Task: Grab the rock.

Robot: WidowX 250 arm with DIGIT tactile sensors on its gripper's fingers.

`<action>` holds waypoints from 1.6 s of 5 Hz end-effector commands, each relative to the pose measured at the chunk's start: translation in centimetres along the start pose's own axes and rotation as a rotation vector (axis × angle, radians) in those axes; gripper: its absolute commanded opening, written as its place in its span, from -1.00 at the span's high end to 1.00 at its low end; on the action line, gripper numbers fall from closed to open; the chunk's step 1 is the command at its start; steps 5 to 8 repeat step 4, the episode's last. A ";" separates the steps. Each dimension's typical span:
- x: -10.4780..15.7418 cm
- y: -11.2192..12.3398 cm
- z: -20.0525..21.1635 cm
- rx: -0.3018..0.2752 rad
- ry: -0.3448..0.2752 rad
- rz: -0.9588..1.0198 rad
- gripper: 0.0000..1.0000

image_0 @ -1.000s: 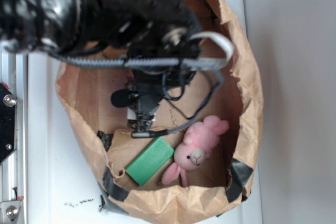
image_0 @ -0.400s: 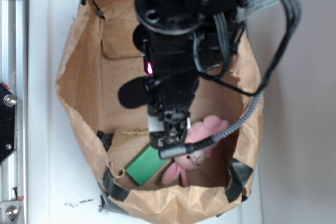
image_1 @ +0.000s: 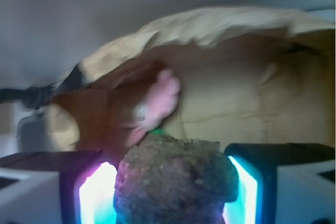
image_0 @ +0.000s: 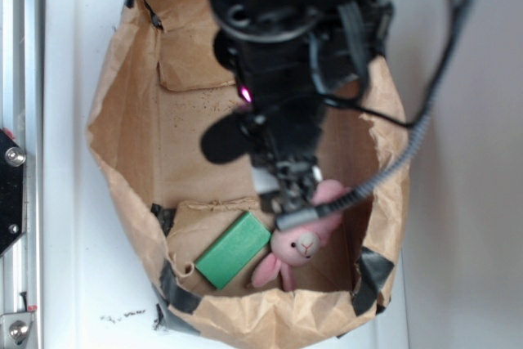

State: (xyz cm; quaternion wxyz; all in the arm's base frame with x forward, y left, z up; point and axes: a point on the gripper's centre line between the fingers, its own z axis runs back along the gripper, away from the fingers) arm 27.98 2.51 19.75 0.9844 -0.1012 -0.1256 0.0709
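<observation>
A robot test rig in a lab or workshop is being shown, not a home. A plain white bench point(image_0: 65, 202) is being used as the work surface, with a strip of bare aluminium framing and black bolted bracket point(image_0: 10, 194) being seen along its left edge. A crumpled brown paper bag patched with black tape point(image_0: 122, 177) is being used as a makeshift bin, and odd props are being kept inside it: a green rectangular block point(image_0: 233, 249) and a pink plush bunny point(image_0: 302, 244). Black cabling point(image_0: 409, 145) is being left exposed on the arm overhead.
</observation>
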 end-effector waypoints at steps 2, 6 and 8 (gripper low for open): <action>0.5 -2.2 0.1 0.229 -0.050 0.069 1.00; 1.3 -2.0 -0.8 0.208 0.010 0.063 1.00; 1.3 -2.0 -0.8 0.208 0.010 0.063 1.00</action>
